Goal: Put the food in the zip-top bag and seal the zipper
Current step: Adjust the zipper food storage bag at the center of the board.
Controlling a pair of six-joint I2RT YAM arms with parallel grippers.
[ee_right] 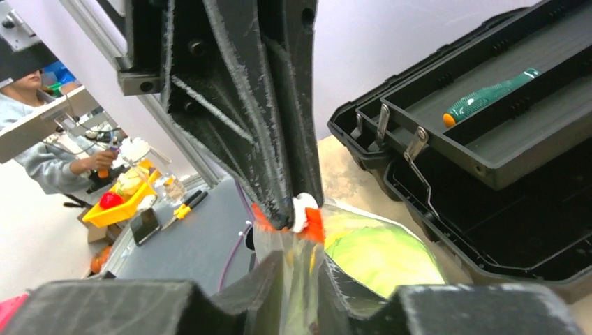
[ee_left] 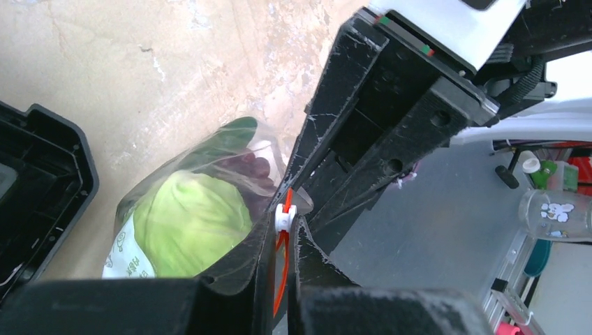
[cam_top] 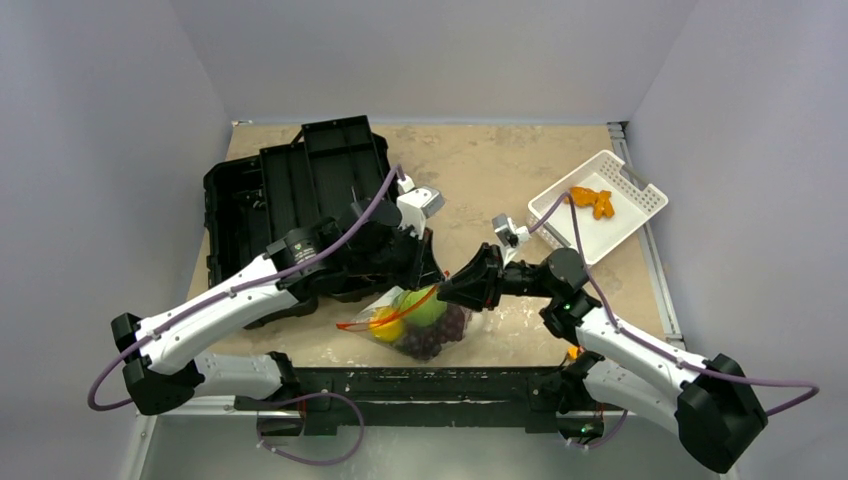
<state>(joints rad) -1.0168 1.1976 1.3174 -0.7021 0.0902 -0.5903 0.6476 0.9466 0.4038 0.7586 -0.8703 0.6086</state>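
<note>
Orange-red plastic, the zipper (ee_left: 280, 279), runs up between the jaws of the left gripper (ee_left: 284, 234), which are closed tight on it. A small white slider (ee_left: 283, 218) sits on the strip right at the tips of those jaws.

The right gripper (ee_right: 300, 262) meets the left one tip to tip at the same spot. Its jaws stand narrow, with the clear plastic of the bag's mouth passing between them. Whether they actually pinch the plastic cannot be told.

From this meeting point the zip-top bag (cam_top: 415, 322) spreads out, crinkly and bulging. It is in the middle of the counter (cam_top: 480, 170) near its front edge, between the two arms. Inside it are a pale green cabbage (ee_left: 188, 223), purple grapes (cam_top: 430, 340), a yellow lemon (cam_top: 385, 322) and a dark green piece (ee_left: 234, 136) pressed against the plastic. A white label (ee_left: 126, 255) shows on the bag's side beside the cabbage. The far end of the zipper sticks out to the left of the bag in the top view.

Behind the left arm lies an open black toolbox (cam_top: 290, 190), with a green-handled screwdriver (ee_right: 489, 94) in its tray. At the far right of the counter, well apart from the bag, sits a white slotted basket (cam_top: 640, 190) holding one orange item (cam_top: 592, 200).
</note>
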